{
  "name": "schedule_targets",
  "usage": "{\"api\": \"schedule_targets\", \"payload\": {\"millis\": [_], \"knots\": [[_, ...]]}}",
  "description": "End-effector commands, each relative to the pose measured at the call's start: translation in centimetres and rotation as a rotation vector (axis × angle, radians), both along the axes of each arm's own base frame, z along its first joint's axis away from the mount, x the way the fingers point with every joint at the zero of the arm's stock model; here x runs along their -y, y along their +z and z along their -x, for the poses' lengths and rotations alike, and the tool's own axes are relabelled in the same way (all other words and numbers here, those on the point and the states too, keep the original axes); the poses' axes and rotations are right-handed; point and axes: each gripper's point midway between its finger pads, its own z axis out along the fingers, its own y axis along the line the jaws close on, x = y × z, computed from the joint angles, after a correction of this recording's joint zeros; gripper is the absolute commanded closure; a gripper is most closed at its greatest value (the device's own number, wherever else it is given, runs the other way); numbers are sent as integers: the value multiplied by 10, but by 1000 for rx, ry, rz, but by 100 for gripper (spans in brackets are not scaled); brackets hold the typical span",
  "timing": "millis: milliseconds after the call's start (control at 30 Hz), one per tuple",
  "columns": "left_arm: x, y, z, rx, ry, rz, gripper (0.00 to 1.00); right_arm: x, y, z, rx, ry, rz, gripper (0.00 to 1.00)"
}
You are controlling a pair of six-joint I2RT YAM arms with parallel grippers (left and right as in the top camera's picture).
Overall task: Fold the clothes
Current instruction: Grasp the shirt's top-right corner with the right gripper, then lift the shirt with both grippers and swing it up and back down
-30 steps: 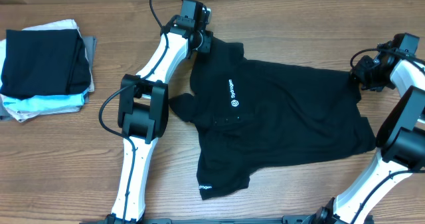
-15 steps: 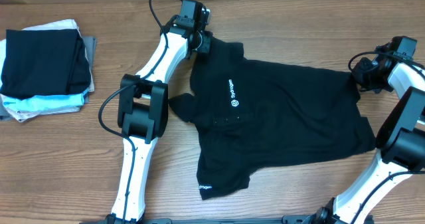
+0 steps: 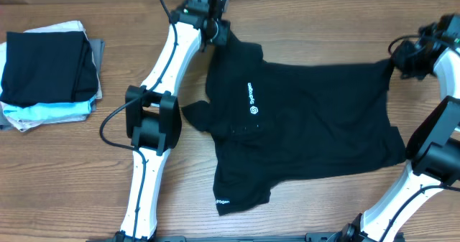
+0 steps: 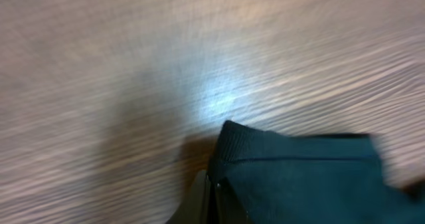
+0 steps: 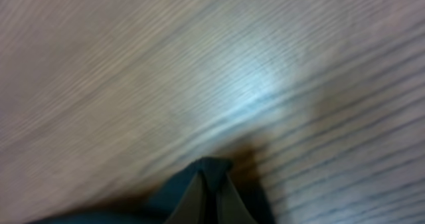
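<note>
The clothes, a black T-shirt (image 3: 309,120) with a small white chest logo (image 3: 253,111), lie spread across the middle of the table in the overhead view. My left gripper (image 3: 219,37) is shut on the shirt's far left corner. In the left wrist view the ribbed dark fabric (image 4: 299,177) is pinched at the closed fingertips of that gripper (image 4: 211,184). At the far right, my right gripper (image 3: 397,57) is shut on the shirt's far right corner. The right wrist view shows a small peak of cloth (image 5: 209,165) clamped in that gripper (image 5: 214,177), held just above the wood.
A stack of folded garments (image 3: 47,73), black on top of pale blue and grey, sits at the left edge of the table. The arm bases (image 3: 151,123) stand at the near edge of the table. A sleeve with white lettering (image 3: 223,199) points toward the near edge.
Both grippers have closed on the shirt's far corners and moved up off the table, drawing that edge up and taut.
</note>
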Motion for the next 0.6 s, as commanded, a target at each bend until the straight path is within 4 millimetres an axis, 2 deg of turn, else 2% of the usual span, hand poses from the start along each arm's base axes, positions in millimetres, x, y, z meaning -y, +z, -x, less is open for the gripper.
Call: {"api": "schedule_targets", "payload": {"millis": [0,100,300,567], "knots": [[-7,118,-5,208,-4,46,96,4,46,-16,78,29,42,96],[-13,156,4,256,1,56,96,4,74,-14,85,58,64,96],[-39,228,34,350,43,2,96,12,143,-1,138,47,100,96],[-55,317,89,475,49,22,96,30,215,42,207,-27,140,96]]}}
